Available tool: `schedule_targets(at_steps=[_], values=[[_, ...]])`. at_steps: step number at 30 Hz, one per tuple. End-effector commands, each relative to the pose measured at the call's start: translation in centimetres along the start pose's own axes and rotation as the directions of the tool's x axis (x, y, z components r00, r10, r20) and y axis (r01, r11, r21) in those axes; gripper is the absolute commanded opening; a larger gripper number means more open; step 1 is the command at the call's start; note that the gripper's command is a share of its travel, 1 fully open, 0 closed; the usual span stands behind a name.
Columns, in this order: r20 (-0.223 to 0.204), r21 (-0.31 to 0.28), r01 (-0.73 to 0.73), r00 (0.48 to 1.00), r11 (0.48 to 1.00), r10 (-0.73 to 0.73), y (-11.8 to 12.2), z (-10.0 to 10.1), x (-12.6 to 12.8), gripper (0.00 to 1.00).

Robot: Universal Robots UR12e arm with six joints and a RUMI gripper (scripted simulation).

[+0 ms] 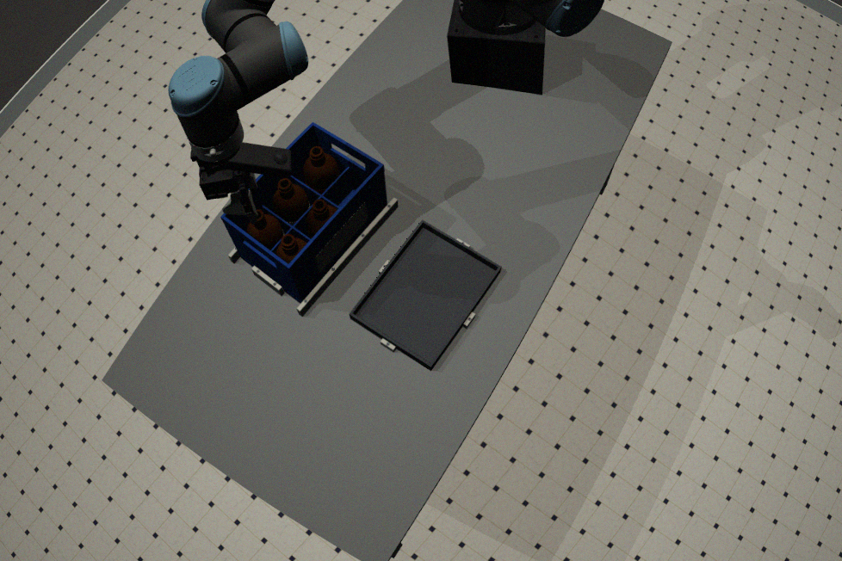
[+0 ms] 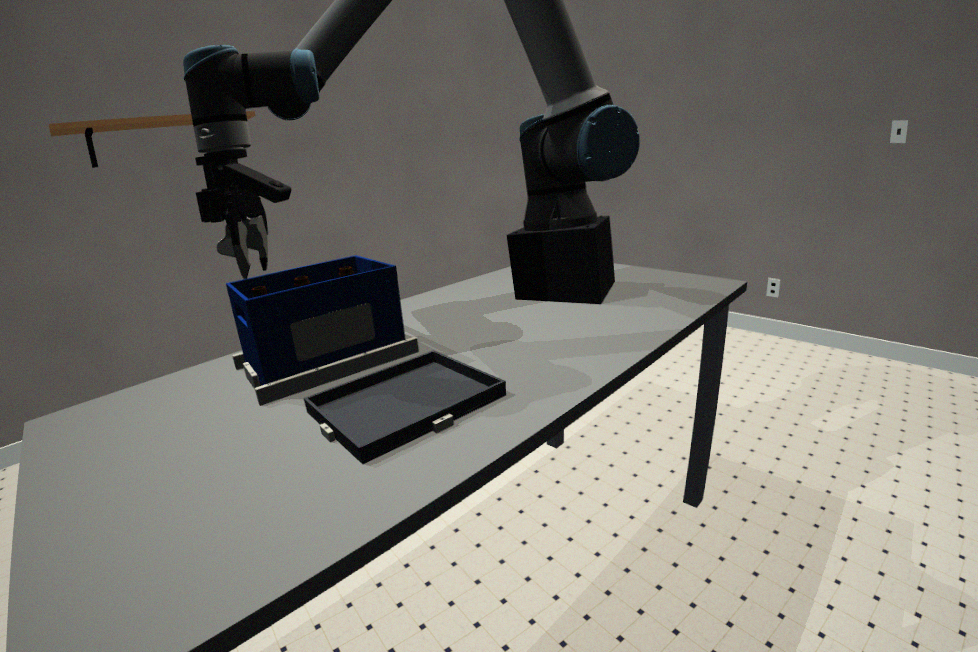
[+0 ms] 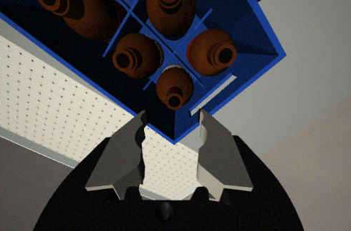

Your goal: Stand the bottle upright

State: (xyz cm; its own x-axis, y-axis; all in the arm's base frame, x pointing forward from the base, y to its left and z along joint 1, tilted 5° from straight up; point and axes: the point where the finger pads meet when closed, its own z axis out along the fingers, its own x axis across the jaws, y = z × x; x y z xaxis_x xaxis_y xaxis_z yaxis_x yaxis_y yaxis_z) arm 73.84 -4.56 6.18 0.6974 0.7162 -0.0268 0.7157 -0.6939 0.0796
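A blue crate [image 1: 306, 212] holds five brown bottles, among them the corner bottle [image 1: 263, 228], its neighbour [image 1: 289, 246] and the far bottle [image 1: 316, 165]. One far cell is empty. My gripper [image 1: 246, 212] hangs above the crate's left side, near the corner bottle. In the wrist view the gripper [image 3: 172, 115] is open and empty, with the crate's corner between the fingertips and the corner bottle [image 3: 174, 88] just ahead. In the exterior view the gripper [image 2: 246, 253] hovers just above the crate's [image 2: 313, 319] rim. The dark tray [image 1: 425, 294] lies empty to the crate's right.
A pale rail [image 1: 346, 257] runs along the crate's long side, between crate and tray. Small pale blocks sit at the crate's corners and around the tray. The arm's black base [image 1: 496, 56] stands at the table's far end. The table edge runs close to the crate's left.
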Motion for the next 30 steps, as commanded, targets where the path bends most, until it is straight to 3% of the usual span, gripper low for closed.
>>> schedule_targets(at_steps=[1,30], values=[[-0.001,-0.003,0.000,1.000,1.000,0.000,0.15,0.39,-0.03,0.38],[-0.002,-0.004,0.000,1.000,1.000,0.000,0.22,0.65,0.00,0.38]])
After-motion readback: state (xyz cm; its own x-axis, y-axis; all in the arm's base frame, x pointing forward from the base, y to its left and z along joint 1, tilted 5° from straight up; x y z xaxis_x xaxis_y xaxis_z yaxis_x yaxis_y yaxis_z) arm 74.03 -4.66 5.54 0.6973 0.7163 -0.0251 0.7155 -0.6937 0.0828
